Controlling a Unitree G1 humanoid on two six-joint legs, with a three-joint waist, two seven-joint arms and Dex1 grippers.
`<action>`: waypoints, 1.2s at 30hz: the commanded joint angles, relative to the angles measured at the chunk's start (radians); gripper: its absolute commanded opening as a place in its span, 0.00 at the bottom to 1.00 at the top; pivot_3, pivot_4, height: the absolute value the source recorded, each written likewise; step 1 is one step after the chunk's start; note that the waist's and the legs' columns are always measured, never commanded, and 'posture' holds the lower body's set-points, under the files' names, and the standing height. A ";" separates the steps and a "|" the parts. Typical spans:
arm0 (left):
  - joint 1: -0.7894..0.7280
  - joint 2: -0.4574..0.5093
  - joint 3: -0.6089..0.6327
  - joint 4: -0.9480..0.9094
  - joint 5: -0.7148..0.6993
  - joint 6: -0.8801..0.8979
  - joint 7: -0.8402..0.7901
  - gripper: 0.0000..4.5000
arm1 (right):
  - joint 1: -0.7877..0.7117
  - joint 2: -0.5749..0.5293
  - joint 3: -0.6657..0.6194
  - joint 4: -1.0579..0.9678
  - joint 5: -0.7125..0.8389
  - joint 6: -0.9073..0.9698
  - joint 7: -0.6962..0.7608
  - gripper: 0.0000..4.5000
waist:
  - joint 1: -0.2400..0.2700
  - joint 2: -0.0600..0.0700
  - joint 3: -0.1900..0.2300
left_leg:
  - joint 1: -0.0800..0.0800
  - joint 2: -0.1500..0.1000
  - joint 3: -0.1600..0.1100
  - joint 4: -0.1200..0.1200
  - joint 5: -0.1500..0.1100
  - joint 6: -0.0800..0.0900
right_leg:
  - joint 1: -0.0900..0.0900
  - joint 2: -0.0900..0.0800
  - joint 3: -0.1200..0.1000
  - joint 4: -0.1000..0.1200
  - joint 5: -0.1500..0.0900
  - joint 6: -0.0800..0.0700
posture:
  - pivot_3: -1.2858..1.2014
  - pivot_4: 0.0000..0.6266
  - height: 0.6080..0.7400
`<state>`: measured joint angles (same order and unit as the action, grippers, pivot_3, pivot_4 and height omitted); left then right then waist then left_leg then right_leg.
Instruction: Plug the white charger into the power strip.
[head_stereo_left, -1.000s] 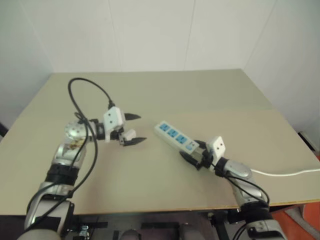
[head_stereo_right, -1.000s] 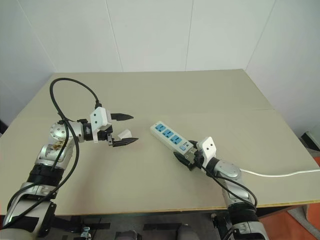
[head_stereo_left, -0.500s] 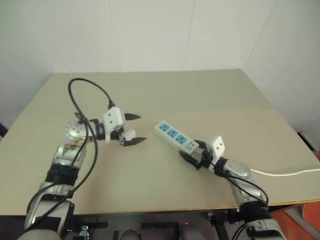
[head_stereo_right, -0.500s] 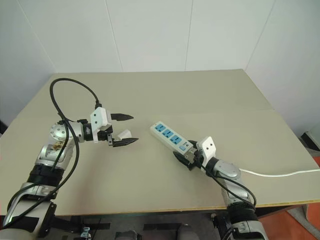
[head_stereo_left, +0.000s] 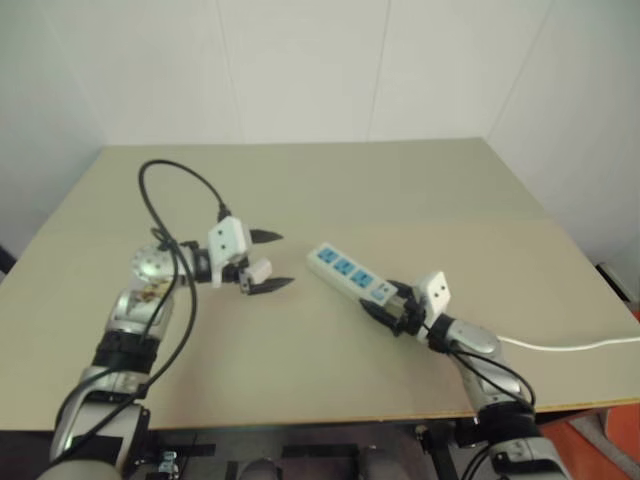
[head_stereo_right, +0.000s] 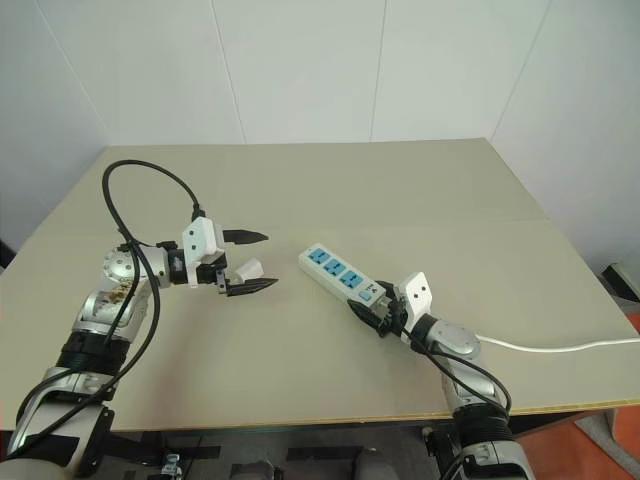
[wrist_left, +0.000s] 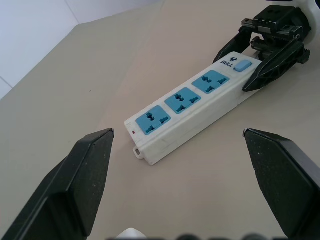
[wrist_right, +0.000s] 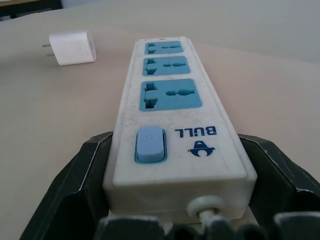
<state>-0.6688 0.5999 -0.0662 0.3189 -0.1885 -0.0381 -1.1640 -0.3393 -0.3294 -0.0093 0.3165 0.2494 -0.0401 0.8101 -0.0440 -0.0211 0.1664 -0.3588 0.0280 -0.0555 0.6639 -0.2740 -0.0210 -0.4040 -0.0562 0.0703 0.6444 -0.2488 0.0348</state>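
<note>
small white rounded plastic charger cube (head_stereo_right: 250, 267) sits on the beige table (head_stereo_right: 330, 190), left of the long white plastic power strip (head_stereo_right: 338, 273), a bit apart

Bare beige table (head_stereo_right: 400, 190), white walls (head_stereo_right: 300, 70)

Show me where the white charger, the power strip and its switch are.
white charger (wrist_right: 73, 47), right wrist view, its side face.
power strip (wrist_left: 186, 98), left wrist view, middle socket.
switch (wrist_right: 149, 144), right wrist view, its centre.

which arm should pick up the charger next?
Left. The left gripper hangs open with the white charger lying below it on the table. The right gripper is busy at the switch end of the power strip, fingers either side.
</note>
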 joint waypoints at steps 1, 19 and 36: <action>-0.049 0.000 0.003 -0.045 0.044 0.060 0.092 1.00 | 0.022 -0.034 0.012 -0.072 0.018 -0.022 0.071 0.76 | 0.001 0.000 0.000 | 0.000 0.000 0.000 0.000 0.000 0.000 | 0.000 0.000 0.000 0.000 0.000 0.000 | 0.52 0.24 1.00; -0.584 -0.078 -0.288 0.160 0.139 1.077 0.214 1.00 | 0.050 -0.099 0.052 -0.192 0.011 0.056 0.131 0.76 | -0.022 0.000 0.000 | 0.000 -0.003 -0.001 -0.001 0.000 0.000 | 0.000 0.000 0.001 0.001 -0.001 0.002 | 0.52 0.24 1.00; -0.823 -0.163 -0.468 0.803 0.377 0.789 0.019 1.00 | 0.088 -0.050 0.101 -0.194 -0.033 0.035 0.070 0.76 | -0.023 -0.001 0.001 | -0.001 -0.004 -0.002 -0.001 0.000 0.000 | -0.001 -0.001 0.001 0.000 -0.002 0.003 | 0.52 0.24 1.00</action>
<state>-1.4492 0.4344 -0.5373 1.1037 0.1624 0.7836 -1.1328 -0.2600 -0.3798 0.0807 0.1478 0.2264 0.0038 0.8856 -0.0673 -0.0219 0.1674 -0.3602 0.0244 -0.0570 0.6630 -0.2740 -0.0210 -0.4051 -0.0569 0.0713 0.6443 -0.2505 0.0377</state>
